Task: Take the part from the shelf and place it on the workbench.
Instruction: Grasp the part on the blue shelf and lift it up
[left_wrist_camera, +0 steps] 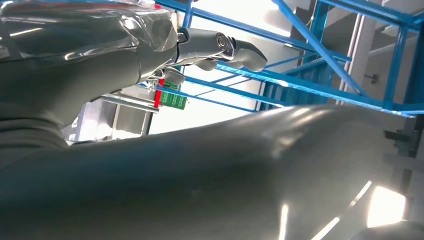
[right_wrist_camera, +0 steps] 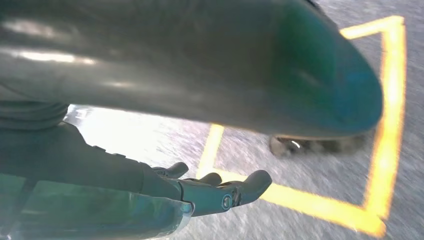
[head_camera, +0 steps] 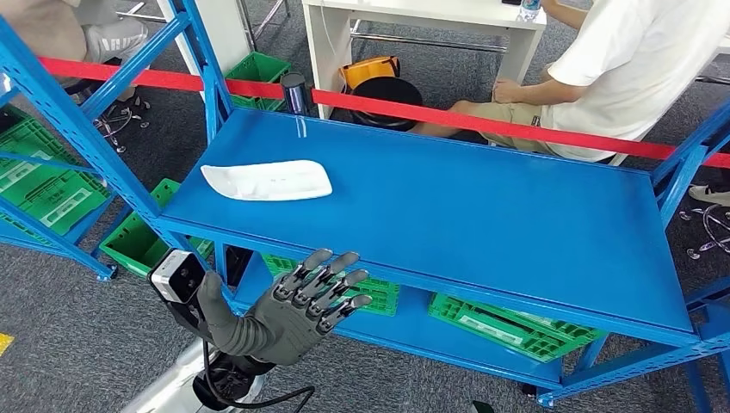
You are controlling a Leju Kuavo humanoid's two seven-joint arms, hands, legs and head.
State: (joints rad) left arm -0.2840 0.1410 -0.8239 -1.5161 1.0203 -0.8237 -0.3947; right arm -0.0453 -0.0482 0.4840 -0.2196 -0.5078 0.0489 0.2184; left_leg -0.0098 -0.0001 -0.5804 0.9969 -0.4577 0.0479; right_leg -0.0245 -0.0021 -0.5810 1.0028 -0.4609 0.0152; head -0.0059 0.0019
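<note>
From the head view, a blue metal shelf point(head_camera: 482, 215) stands in front of the robot, and the white part point(head_camera: 267, 181) lies flat on its upper board, towards the left end and about midway between the front and back edges. The left hand point(head_camera: 297, 310) is raised just in front of the shelf's front edge, below and a little right of the part, well apart from it; its fingers are spread and it holds nothing. Green crates point(head_camera: 499, 323) sit on the lower board, and more of them stand in the shelving to the left. A red tape point(head_camera: 516, 129) runs across behind the shelf. Beyond it a person in a white shirt point(head_camera: 637, 69) sits by a white table point(head_camera: 422, 26).

In the left wrist view, the left hand point(left_wrist_camera: 150, 50) comes in with a thick grey thumb point(left_wrist_camera: 225, 175) across the foreground; the fingers point(left_wrist_camera: 235, 50) reach out straight with nothing between them, and blue shelf bars point(left_wrist_camera: 320, 85) cross behind.

In the right wrist view, the right hand point(right_wrist_camera: 165, 195) hangs over grey floor point(right_wrist_camera: 310, 165) marked with yellow lines point(right_wrist_camera: 300, 200). Its fingers point(right_wrist_camera: 235, 192) are loosely extended and empty.
</note>
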